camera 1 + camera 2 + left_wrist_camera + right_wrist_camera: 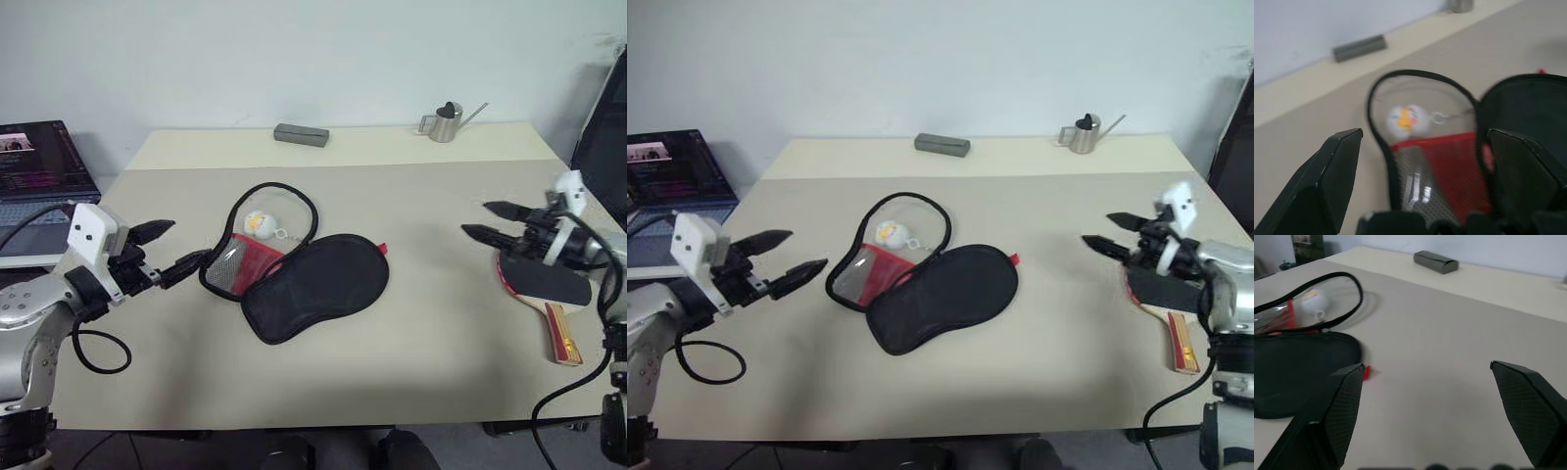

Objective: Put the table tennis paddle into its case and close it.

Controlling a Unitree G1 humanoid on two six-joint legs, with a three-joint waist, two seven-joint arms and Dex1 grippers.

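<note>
Paddle (545, 282) lies at table (411, 333) right edge.

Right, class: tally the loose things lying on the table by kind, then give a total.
Paddle: 1
Paddle case: 1
Ball charm: 1
Grey box: 1
Metal watering can: 1
Total: 5

One table tennis paddle (545, 282), one case (312, 282), one ball charm (259, 223), one small metal watering can (447, 122), one grey box (301, 134), possibly a spectacle case, one laptop (37, 162)
</note>
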